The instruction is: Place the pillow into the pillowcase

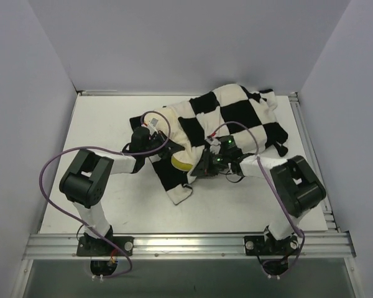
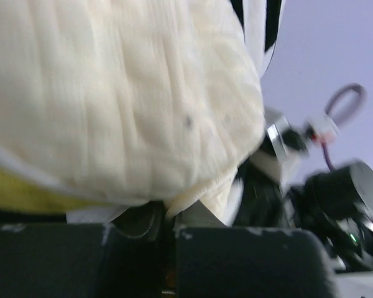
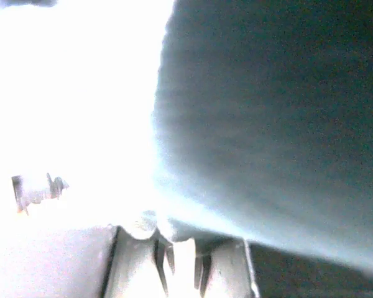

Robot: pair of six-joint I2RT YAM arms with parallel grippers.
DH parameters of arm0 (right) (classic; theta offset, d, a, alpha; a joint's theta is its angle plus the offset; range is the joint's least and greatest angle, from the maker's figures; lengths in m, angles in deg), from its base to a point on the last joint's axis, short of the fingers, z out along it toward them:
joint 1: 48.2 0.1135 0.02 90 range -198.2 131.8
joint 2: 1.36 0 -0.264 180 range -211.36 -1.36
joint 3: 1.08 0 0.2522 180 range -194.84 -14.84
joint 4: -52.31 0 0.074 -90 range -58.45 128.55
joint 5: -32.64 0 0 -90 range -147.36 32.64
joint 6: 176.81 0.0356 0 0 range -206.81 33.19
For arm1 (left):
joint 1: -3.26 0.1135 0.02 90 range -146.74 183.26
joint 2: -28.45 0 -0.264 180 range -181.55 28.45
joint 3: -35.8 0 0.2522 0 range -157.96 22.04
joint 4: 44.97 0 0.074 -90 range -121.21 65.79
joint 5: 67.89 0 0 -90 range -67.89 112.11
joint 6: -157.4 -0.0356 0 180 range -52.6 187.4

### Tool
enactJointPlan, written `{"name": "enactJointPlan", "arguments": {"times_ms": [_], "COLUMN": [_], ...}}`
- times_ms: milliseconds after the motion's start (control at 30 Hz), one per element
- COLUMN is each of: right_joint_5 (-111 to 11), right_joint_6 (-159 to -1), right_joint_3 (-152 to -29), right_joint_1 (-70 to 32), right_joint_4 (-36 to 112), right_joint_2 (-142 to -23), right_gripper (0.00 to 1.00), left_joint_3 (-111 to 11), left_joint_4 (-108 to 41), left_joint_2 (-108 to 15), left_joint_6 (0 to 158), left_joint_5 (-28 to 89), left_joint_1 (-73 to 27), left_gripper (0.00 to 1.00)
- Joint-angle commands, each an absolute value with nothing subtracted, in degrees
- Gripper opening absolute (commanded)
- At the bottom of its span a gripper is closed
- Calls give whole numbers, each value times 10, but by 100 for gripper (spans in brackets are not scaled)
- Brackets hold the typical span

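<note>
The checkered pillowcase (image 1: pixel 236 118) lies bunched across the middle and back right of the table. The cream pillow (image 1: pixel 165 121) sticks out of its left end, with a yellow edge (image 1: pixel 181 162) showing underneath. My left gripper (image 1: pixel 141 138) is at the pillow's exposed left end. In the left wrist view the quilted pillow (image 2: pixel 112 99) fills the frame, and the left gripper (image 2: pixel 172 223) is shut on a pinch of its cream fabric. My right gripper (image 1: pixel 202 166) is at the pillowcase's lower open edge. Its fingers (image 3: pixel 181 251) stand close together on a strip of the pillowcase (image 3: pixel 273 124); that view is overexposed.
The white table (image 1: pixel 99 124) stretches bare to the left and front of the fabric. A metal rail (image 1: pixel 186 243) runs along the near edge and another (image 1: pixel 311 149) along the right side. Grey walls close in on three sides. The right arm's wrist (image 2: pixel 342 192) is close to the left gripper.
</note>
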State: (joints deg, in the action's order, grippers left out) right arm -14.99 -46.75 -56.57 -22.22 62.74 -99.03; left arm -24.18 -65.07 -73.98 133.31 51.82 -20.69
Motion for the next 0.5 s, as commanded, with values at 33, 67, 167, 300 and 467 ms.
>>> {"name": "enactJointPlan", "arguments": {"times_ms": [33, 67, 167, 300, 467], "right_joint_5": [51, 58, 62, 57, 83], "right_joint_6": [-603, -657, -684, -676, -668], "right_joint_3": [-669, -687, -752, -799, -874], "right_joint_1": [-88, -73, -99, -149, -150], "right_joint_4": [448, 418, 346, 341, 341], "right_joint_2": [-915, -920, -957, -997, -1004], "right_gripper": [0, 0, 2, 3, 2], "left_joint_3": [-317, -326, -336, -294, -203], "left_joint_4": [-725, -727, -722, -685, -662], "left_joint_2": [-779, -788, -789, -768, -743], "left_joint_6": [1362, 1366, 1368, 1344, 1322], "left_joint_5": [516, 509, 495, 489, 486], "left_joint_1": [-228, -234, -241, -243, -263], "left_gripper": [0, 0, 0, 0, 0]}}
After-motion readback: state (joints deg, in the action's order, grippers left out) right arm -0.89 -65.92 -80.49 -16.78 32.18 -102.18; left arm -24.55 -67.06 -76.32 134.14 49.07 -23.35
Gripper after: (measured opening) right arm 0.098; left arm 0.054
